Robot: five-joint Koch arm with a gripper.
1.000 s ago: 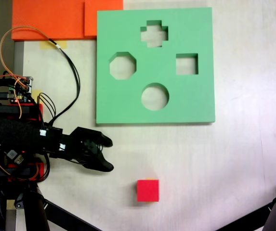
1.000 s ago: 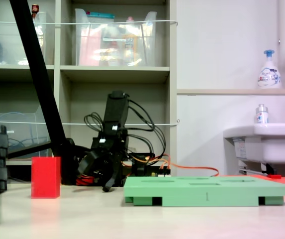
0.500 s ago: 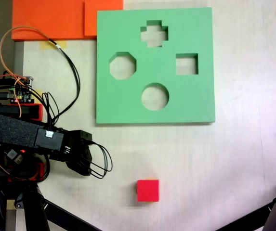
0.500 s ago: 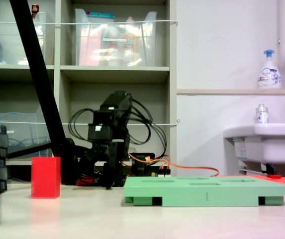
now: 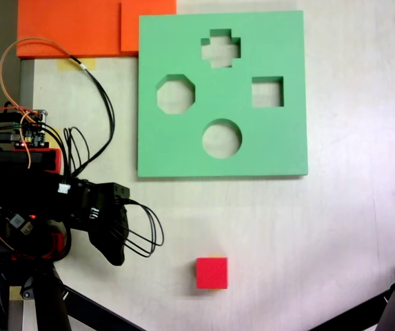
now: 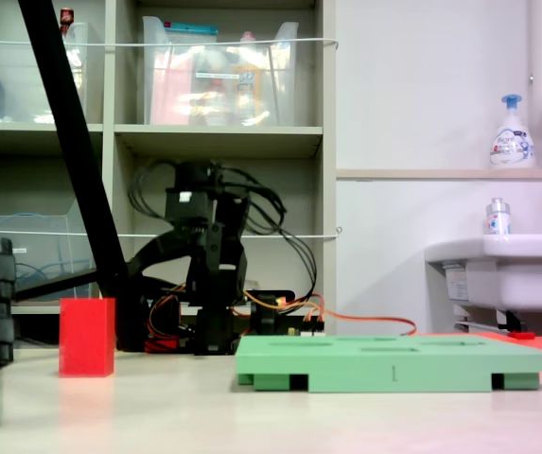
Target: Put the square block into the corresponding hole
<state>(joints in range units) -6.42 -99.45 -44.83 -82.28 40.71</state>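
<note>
While the claw points down at the tabletop by the arm's base, its jaws cannot be told apart. Well to its right in a fixed view, the square block sits alone on bare surface, below the green board's lower edge. The square hole lies near the board's right edge.

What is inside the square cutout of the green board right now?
Nothing: the square cutout in the green board shows only pale table. The red block sits on the table, apart from the board.
</note>
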